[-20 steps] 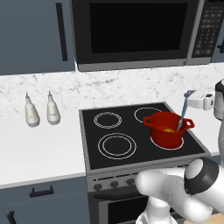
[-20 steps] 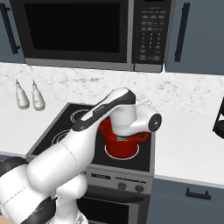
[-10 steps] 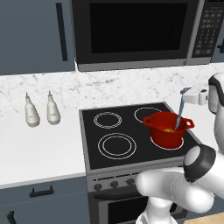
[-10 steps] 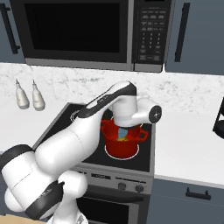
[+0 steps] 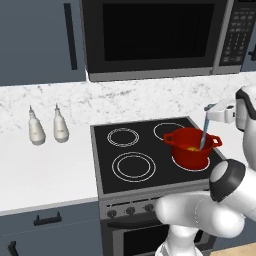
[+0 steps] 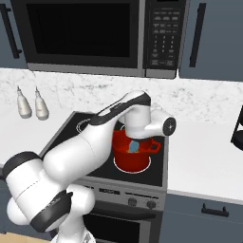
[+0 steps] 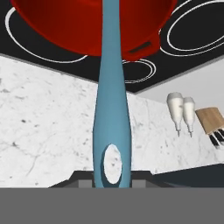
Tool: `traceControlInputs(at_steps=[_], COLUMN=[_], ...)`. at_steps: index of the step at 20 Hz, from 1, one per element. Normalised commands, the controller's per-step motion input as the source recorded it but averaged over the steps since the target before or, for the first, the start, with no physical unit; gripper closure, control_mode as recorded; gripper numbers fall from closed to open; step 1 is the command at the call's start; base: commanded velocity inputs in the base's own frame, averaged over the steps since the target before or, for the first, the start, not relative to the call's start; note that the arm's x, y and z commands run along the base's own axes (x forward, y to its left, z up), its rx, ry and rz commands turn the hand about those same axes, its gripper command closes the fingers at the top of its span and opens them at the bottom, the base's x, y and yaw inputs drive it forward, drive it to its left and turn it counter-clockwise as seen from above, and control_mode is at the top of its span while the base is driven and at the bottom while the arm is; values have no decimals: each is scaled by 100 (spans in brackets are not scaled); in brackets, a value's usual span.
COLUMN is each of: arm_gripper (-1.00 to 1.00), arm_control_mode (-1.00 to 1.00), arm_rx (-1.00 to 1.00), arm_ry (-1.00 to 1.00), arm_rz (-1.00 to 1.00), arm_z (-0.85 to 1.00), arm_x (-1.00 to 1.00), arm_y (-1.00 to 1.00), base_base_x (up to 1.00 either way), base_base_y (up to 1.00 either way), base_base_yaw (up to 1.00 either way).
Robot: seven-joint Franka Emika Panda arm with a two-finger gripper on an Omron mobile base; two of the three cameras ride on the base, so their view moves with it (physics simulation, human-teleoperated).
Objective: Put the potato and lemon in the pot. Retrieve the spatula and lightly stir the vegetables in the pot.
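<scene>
The red pot (image 5: 192, 148) stands on the front right burner of the stove (image 5: 130, 167). The grey-blue spatula (image 5: 204, 131) stands nearly upright, its lower end inside the pot. My gripper (image 5: 216, 113) is shut on the top of its handle, above the pot's right rim. Something yellow, the lemon (image 5: 190, 148), lies in the pot beside the blade. The potato is hidden. From the right base view, the spatula (image 6: 134, 145) blade shows in the pot (image 6: 133, 156) below my hand. In the hand view the spatula (image 7: 112, 109) runs from my gripper (image 7: 112, 177) to the pot (image 7: 78, 30).
Two white bottles (image 5: 36, 128) (image 5: 60, 125) stand on the marble counter (image 5: 45, 170) left of the stove. A microwave (image 5: 155, 35) hangs above it. More counter (image 6: 204, 156) lies to the right, with a dark object (image 7: 211, 123) at its far end.
The spatula's lower end has shifted a little to the left inside the pot, and my arm's elbow has swung with it. The pot has stayed put.
</scene>
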Motion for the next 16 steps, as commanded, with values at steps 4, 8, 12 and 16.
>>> traceControlInputs(at_steps=[4, 8, 12, 16], arm_gripper=[100, 100, 100, 100], arm_control_mode=[-100, -100, -100, -100], arm_rx=[0, 0, 0, 0], arm_ry=[0, 0, 0, 0], arm_rz=[0, 0, 0, 0], arm_z=[-9, -5, -16, -27], arm_x=[8, 10, 21, 30], arm_y=[0, 0, 0, 0], base_base_x=[0, 0, 0, 0], base_base_y=[0, 0, 0, 0], base_base_yaw=[0, 0, 0, 0])
